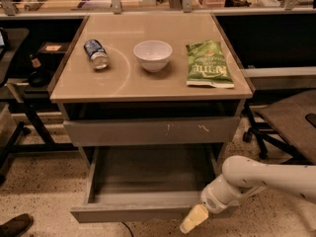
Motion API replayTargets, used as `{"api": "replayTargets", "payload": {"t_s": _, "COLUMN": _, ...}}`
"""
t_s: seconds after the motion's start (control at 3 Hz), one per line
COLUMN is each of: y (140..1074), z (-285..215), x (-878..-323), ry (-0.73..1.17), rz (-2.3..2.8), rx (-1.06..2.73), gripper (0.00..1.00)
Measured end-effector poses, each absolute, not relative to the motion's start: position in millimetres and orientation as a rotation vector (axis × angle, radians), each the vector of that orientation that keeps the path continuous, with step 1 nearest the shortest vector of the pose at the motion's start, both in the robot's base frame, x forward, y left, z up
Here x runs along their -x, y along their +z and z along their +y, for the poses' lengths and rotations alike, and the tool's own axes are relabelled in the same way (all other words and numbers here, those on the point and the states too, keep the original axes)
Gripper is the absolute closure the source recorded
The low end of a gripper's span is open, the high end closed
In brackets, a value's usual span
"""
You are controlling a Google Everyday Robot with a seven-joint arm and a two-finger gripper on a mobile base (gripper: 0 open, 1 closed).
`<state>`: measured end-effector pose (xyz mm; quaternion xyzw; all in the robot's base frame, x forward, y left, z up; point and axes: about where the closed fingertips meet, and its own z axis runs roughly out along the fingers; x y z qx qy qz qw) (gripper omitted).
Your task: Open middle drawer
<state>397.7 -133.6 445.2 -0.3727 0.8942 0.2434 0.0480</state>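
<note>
The middle drawer (133,213) stands pulled well out from under the taller scratched drawer front (148,131), which sits closed above it, and we can see most of the plain grey inside. The robot's gripper (194,219) hangs low at the right end of the drawer's flat front panel. It sits at the tip of the white arm (261,179), which reaches in from the right. From this angle we cannot tell whether the gripper is spread or pressed together, nor whether it touches the panel or only sits just before it. On the tan cabinet top (118,88) a can (96,54) lies on its side at the left, a white bowl (153,55) stands near the middle, and a green chip bag (209,70) lies flat at the right, all well apart from the arm. We judge the opening itself to be as good as done, since the drawer looks drawn out close to its full travel. What seems left is small: perhaps a last bit of pull, then letting go if there is a hold and taking the arm clear of the front.
</note>
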Motion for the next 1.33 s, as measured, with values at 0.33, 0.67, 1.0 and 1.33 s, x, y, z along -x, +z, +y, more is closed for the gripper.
{"api": "replayTargets", "payload": {"t_s": 0.33, "y": 428.9, "z": -134.7, "x": -386.8, "ry": 0.786, "rz": 2.766, "rx": 1.155, "gripper": 0.00}}
{"api": "replayTargets", "payload": {"t_s": 0.67, "y": 429.0, "z": -141.7, "x": -375.6, "ry": 0.800, "rz": 2.802, "rx": 1.146, "gripper": 0.00}}
{"api": "replayTargets", "payload": {"t_s": 1.0, "y": 445.8, "z": -154.0, "x": -358.0, "ry": 0.795, "rz": 2.848, "rx": 1.147, "gripper": 0.00}}
{"api": "replayTargets", "payload": {"t_s": 1.33, "y": 467.7, "z": -172.7, "x": -333.3, "ry": 0.774, "rz": 2.903, "rx": 1.088, "gripper": 0.00}}
